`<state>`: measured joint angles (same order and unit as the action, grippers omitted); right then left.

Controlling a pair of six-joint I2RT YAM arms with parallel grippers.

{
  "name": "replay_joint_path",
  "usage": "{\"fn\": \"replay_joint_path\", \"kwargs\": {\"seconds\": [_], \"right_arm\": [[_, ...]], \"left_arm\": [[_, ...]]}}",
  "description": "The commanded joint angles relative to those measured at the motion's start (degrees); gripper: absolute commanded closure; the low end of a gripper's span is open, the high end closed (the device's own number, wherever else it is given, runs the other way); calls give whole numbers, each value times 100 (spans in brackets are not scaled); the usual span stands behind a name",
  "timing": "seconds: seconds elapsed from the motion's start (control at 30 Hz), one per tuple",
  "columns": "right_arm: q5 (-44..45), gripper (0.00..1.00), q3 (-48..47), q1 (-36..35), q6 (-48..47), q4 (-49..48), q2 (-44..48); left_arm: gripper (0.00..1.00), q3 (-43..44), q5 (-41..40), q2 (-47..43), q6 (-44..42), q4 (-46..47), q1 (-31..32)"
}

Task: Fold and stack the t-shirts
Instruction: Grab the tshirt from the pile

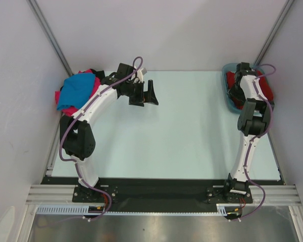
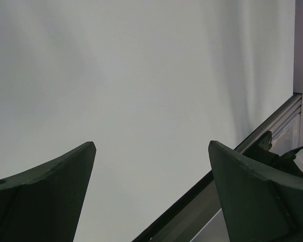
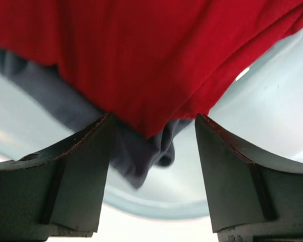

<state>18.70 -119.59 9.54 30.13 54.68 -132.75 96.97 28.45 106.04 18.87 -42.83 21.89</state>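
Red t-shirt lies over grey t-shirt inside the teal tub; right gripper straddles its fold, jaws apart, unclamped. Left gripper, well away from the tub, gapes wide, empty.

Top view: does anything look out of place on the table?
Yes. At the far left corner, the bright blue t-shirt sits rumpled atop the hot pink t-shirt, and the heap seems to overhang the left edge of the pale table.

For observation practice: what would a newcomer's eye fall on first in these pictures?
The bright blue t-shirt heaped at the far left corner of the table stands out first. Next, the red t-shirt in the teal tub at far right, the right hand open around its edge.
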Motion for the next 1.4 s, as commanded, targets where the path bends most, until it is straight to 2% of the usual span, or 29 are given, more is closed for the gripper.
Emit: {"fn": "replay_joint_path", "kwargs": {"seconds": [0.0,0.2,0.3,0.4,0.43,0.53,0.6,0.73,1.1,1.37], "right_arm": [[485,30,234,-31,-235,-668,126],[653,32,191,-58,-543,-1151,179],[653,38,-45,-40,-657,-1205,101],[626,53,-309,13,-649,-1012,-66],[600,62,-328,21,-640,-968,-93],[609,80,-154,13,-631,-1002,20],[600,84,40,4,-631,-1125,169],[617,99,533,-14,-640,-1398,644],[530,100,665,-5,-772,-1574,1013],[47,100,173,-119,-1132,-1907,1637]], "left_arm": [[0,112,-41,-110,-165,-15,-36],[0,-11,-94,-136,-138,-50,-36],[0,-2,-111,-119,-130,-33,-36],[0,50,-85,-83,-121,-50,-44],[0,50,-76,-83,-121,-50,-36],[0,41,-85,-83,-138,-68,-36],[0,24,-76,-92,-138,-59,-36],[0,24,-50,-101,-156,-68,-36],[0,-64,29,-171,-121,38,-36],[0,-169,91,-268,-156,108,-36]]}}
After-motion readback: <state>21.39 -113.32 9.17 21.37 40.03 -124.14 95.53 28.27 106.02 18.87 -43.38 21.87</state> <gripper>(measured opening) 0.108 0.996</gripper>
